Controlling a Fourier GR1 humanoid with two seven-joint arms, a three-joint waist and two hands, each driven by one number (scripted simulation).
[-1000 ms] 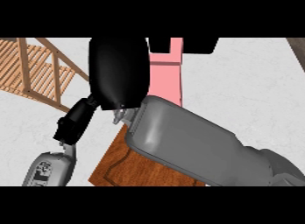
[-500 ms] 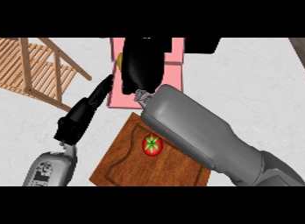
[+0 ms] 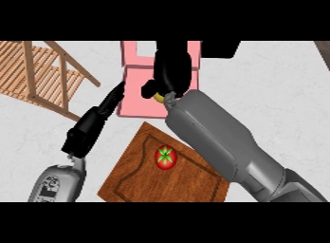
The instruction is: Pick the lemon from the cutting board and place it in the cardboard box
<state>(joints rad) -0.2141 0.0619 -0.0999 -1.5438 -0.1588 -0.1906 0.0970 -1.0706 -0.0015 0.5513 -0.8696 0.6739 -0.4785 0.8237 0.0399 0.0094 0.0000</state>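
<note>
1. Since the earlier frame, the right hand has moved further over the box, and more of the board is uncovered.
2. The lemon shows as a small yellow patch under the right hand, above the pink box floor. Most of it is hidden.
3. The right hand's fingers are curled round the lemon.
4. The right forearm runs from the lower right edge across the board's upper right corner.
5. The board lies just below the box. A tomato rests on it, near its middle.
6. The left hand is at the board's left, over the white counter; whether its fingers are apart or together cannot be told.
7. A wooden rack stands at the upper left, well apart from the box.
</note>
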